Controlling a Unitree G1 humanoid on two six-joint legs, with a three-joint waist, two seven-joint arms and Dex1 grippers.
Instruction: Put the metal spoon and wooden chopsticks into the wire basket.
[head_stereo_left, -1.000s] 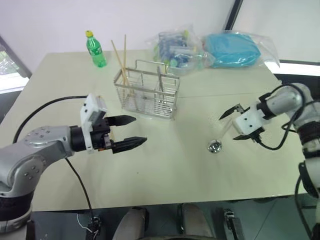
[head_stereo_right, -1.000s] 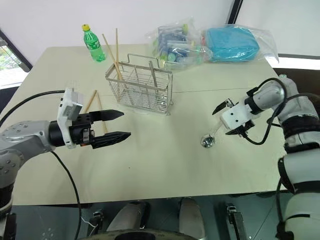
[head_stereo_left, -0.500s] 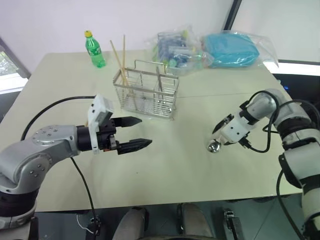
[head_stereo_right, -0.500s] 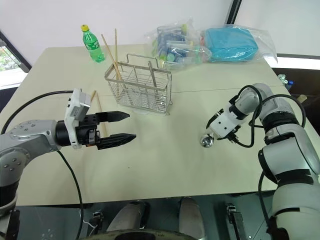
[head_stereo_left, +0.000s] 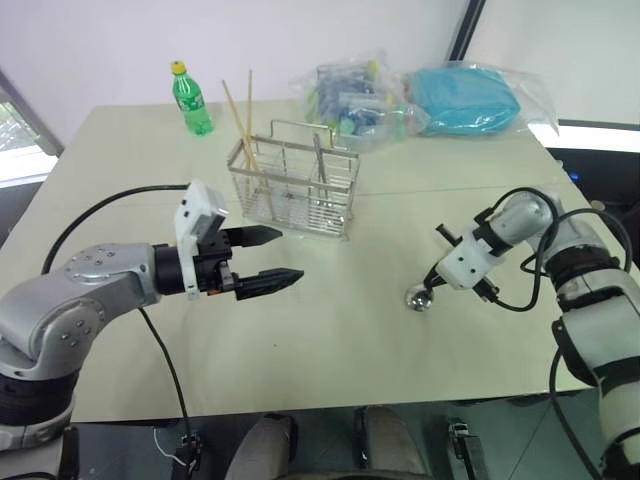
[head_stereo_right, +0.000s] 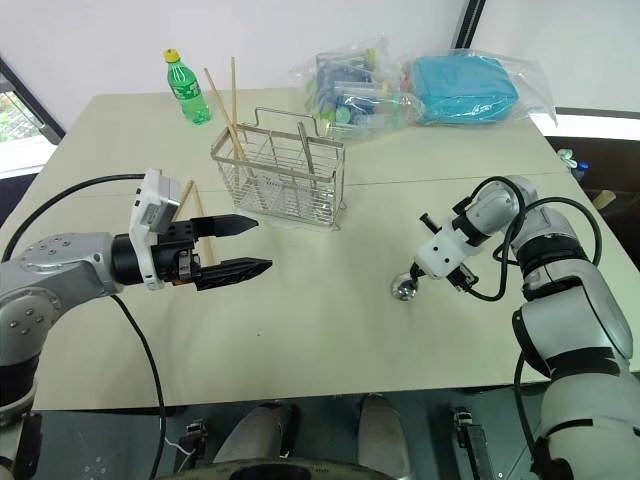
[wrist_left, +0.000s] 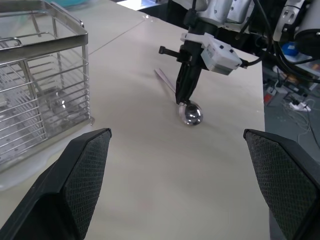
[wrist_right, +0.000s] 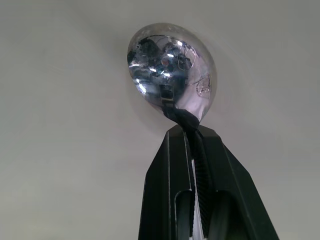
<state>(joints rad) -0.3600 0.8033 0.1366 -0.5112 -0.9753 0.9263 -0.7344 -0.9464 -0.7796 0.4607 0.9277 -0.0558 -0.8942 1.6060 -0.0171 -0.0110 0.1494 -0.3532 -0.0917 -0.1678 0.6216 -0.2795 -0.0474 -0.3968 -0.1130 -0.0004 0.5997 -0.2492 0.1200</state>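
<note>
No readable writing; green bottle (head_stereo_left: 190, 100) label illegible, behind wire basket (head_stereo_left: 295, 190).

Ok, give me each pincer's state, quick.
Left pincer: open, holding nothing.
Right pincer: shut on the metal spoon, at its neck.

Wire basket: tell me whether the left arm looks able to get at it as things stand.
Probably yes. The left gripper hangs open just short of the wire basket, with bare table between them. Two wooden chopsticks lie on the table beside it, not across the way.
</note>
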